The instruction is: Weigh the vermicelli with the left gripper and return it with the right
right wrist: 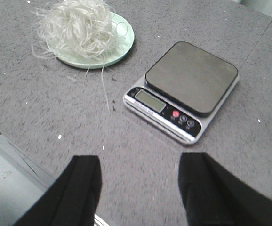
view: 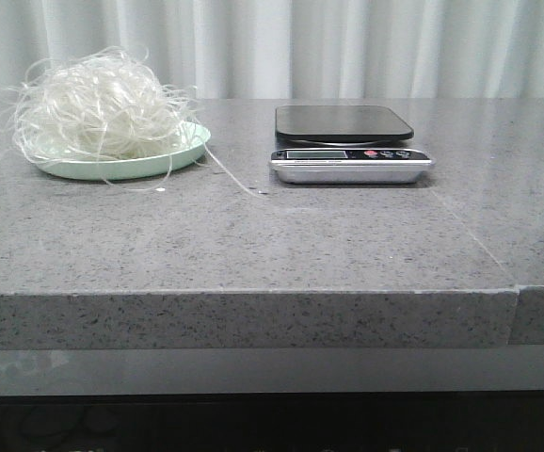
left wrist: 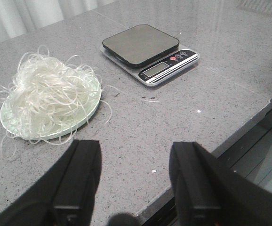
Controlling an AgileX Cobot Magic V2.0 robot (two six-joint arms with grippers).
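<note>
**Visitor:** What's on the table right now?

**Onlooker:** A grey speckled stone table (view: 253,245). On the robot's left sits a pale green plate (view: 189,146) heaped with the vermicelli (view: 93,108), a fluffy off-white tangle with loose strands spilling over the rim and one long strand trailing across the stone toward the middle. To the right of the plate, well apart from it, is a kitchen scale (view: 347,141) with a dark square platform and a silver front holding a small display and buttons. Nothing rests on its platform.

**Visitor:** And the arms?

**Onlooker:** Neither shows in the front view. From the left wrist view, the left gripper (left wrist: 133,176) hangs near the table's front edge, its two black fingers spread wide with nothing between them, the plate ahead of it. The right gripper (right wrist: 138,188) is likewise spread and empty, with the scale ahead of it.

**Visitor:** So which step is this?

**Onlooker:** The very start, I'd judge. The noodles are all on the plate and nothing has been weighed.

**Visitor:** What does the next move need?

**Onlooker:** The left arm would have to reach forward over the heap, lower its spread fingers into the thick of it and close. The tangle is loose and springy, so a shallow pinch may lift only a few strands, and stragglers could drag across the table on the way to the scale.
</note>
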